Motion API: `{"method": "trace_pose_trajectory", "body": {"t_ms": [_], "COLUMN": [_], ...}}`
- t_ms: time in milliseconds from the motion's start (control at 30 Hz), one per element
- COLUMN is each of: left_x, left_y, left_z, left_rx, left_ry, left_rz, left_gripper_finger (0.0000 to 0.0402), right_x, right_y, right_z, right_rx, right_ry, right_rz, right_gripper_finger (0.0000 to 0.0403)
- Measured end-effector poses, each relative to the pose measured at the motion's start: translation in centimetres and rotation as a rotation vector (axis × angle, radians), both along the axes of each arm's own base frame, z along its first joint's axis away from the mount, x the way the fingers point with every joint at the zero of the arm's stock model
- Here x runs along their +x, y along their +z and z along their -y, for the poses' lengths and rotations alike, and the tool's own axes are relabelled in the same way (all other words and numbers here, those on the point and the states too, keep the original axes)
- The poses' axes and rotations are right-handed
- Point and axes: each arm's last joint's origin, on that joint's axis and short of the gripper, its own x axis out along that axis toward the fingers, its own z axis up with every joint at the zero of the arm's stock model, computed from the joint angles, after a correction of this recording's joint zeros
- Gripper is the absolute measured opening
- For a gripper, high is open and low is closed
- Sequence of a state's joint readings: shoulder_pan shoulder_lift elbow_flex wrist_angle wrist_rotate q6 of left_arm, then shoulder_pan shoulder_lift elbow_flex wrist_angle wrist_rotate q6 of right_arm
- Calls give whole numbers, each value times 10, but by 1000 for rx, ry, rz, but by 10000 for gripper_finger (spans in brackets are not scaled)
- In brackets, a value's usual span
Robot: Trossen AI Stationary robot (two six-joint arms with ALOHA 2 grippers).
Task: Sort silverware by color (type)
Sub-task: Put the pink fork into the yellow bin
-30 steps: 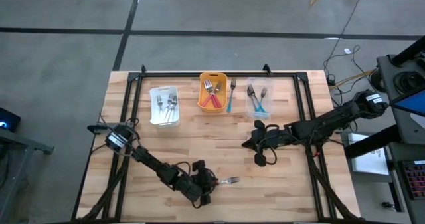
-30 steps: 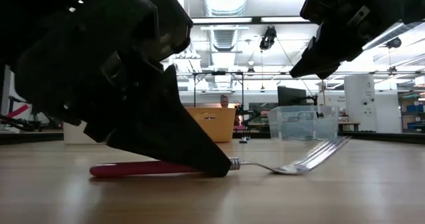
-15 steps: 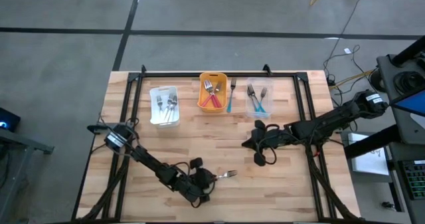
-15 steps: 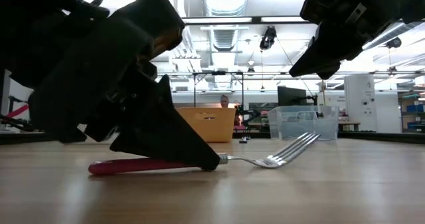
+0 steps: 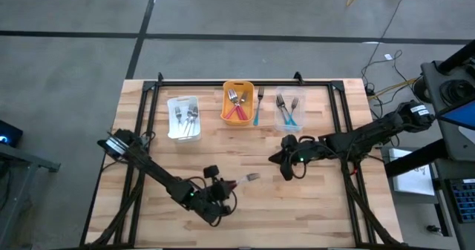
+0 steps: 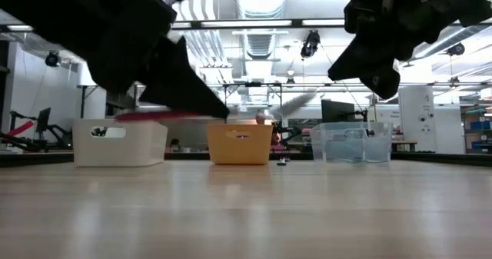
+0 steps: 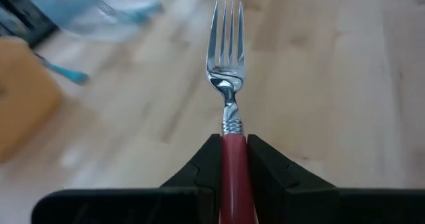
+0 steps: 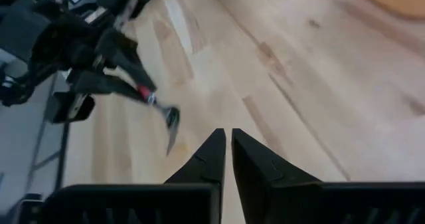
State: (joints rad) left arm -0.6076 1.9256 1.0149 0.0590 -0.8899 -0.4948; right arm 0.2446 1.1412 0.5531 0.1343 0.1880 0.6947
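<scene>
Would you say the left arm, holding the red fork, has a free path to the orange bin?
Probably yes. The left gripper holds the red fork above the table, and only bare wood lies between it and the orange bin; the right gripper hovers off to the side.

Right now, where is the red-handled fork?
The red-handled fork is clamped in the left end effector, lifted off the table in its front-centre area in the high view, tines pointing toward the right arm's end effector.
</scene>
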Motion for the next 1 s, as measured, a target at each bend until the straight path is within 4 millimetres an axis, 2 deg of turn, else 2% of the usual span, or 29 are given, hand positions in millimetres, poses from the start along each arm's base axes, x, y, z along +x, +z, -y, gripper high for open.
{"method": "trace_pose_trajectory", "body": {"t_ms": [167,333,600,733,1000], "left_x": [-2,-1,11,17,22], "left_y": [24,39,47,51,52], "left_z": [-7,-14,-27,-31,-44], "left_rx": [93,167,209,195,228], "left_ry": [9,29,78,96,166], "left_rz": [22,38,82,120,133], "left_gripper_finger": [32,32,32,32,32], "right_x": [1,3,9,9,8], "right_y": [0,2,10,11,14], "right_z": [1,1,4,7,7], "right_rx": [62,93,98,60,47], "right_ry": [-15,-40,-90,-135,-135], "right_rz": [2,28,138,149,170], "right_gripper_finger": [50,111,193,209,211]}}
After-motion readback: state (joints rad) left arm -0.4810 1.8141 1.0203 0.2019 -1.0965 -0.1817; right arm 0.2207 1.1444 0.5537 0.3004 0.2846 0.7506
